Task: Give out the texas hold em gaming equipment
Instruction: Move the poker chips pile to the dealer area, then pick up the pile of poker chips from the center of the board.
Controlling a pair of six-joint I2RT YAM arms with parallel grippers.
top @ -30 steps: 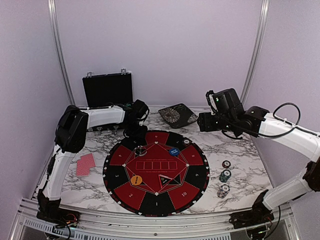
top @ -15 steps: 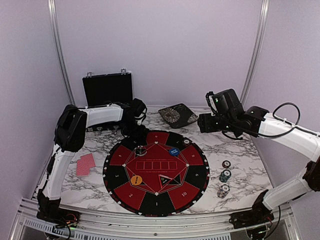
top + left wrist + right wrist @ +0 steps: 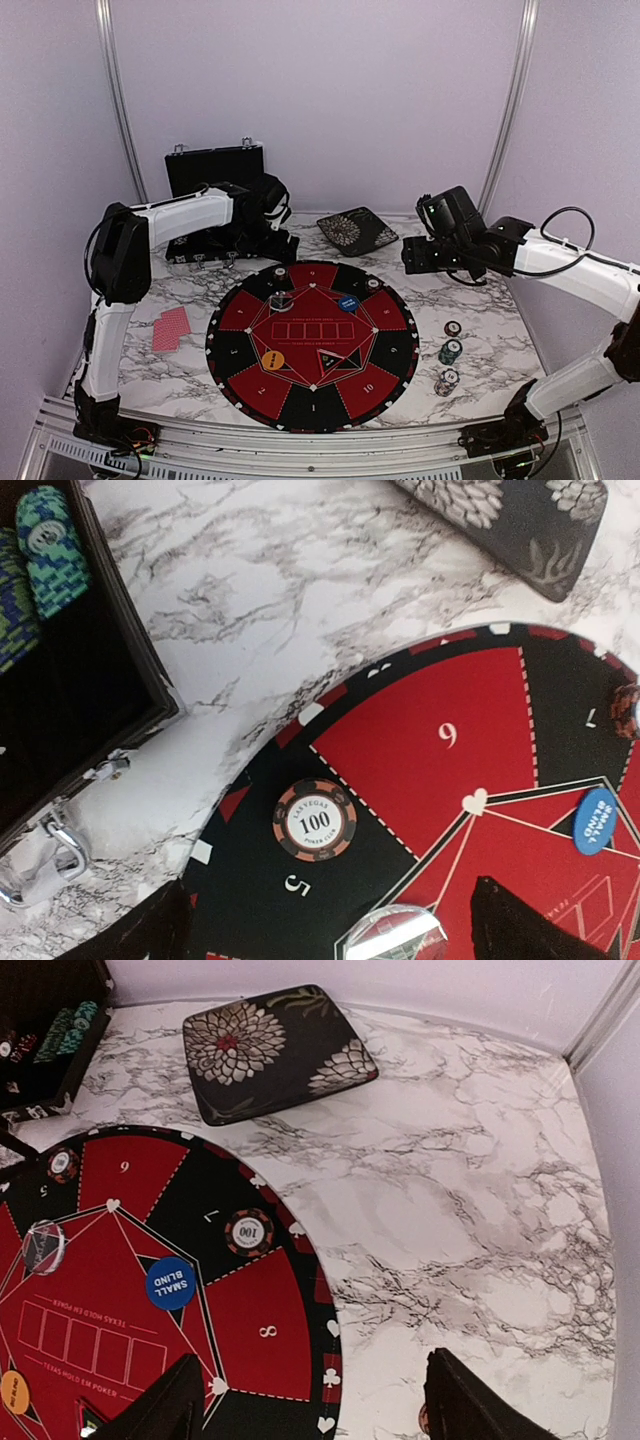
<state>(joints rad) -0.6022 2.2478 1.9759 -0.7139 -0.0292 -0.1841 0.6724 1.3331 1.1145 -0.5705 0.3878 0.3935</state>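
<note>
On the round mat [image 3: 312,400] lie two striped-edge "100" chips, one [image 3: 315,820] on the black section 5 and one [image 3: 250,1232] on section 7. A clear disc [image 3: 392,932], a blue "small blind" disc [image 3: 171,1282] and an orange disc [image 3: 272,359] sit nearer the mat's middle. My left gripper [image 3: 330,898] hangs open above the section 5 chip, holding nothing. My right gripper [image 3: 310,1385] is open and empty over the mat's right rim. Red-backed cards [image 3: 171,328] lie left of the mat. Three chip stacks [image 3: 450,351] stand to its right.
The open black case [image 3: 215,178] holding rows of chips [image 3: 45,540] stands at the back left, right by my left wrist. A dark floral tray [image 3: 357,231] lies at the back centre. Purple walls and metal posts close in the marble table.
My left gripper has opened, left the chip on section 5 and drawn back and up toward the case. My right gripper has sunk slightly.
</note>
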